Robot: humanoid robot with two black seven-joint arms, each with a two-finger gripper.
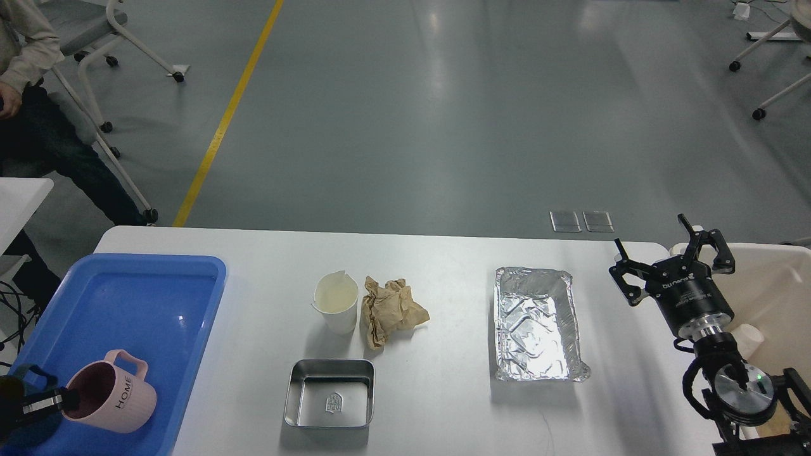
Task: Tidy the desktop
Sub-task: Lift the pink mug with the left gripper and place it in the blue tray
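Observation:
The white desktop [443, 266] holds a white paper cup [336, 307], a crumpled brown paper [391, 309], a square metal tin [329, 394] and a foil tray [537, 324]. My left gripper [60, 400] is at the bottom left, shut on the rim of a pink mug [114, 398] marked HOME. The mug is tilted over the near end of the blue tray [146, 297]. My right gripper [668, 256] is open and empty at the desktop's right edge, right of the foil tray and next to the beige bin [782, 285].
A small white cup [747, 335] lies in the beige bin. A seated person [25, 95] and wheeled chairs are on the floor beyond the far left corner. A second white table's corner [19, 196] shows at the left.

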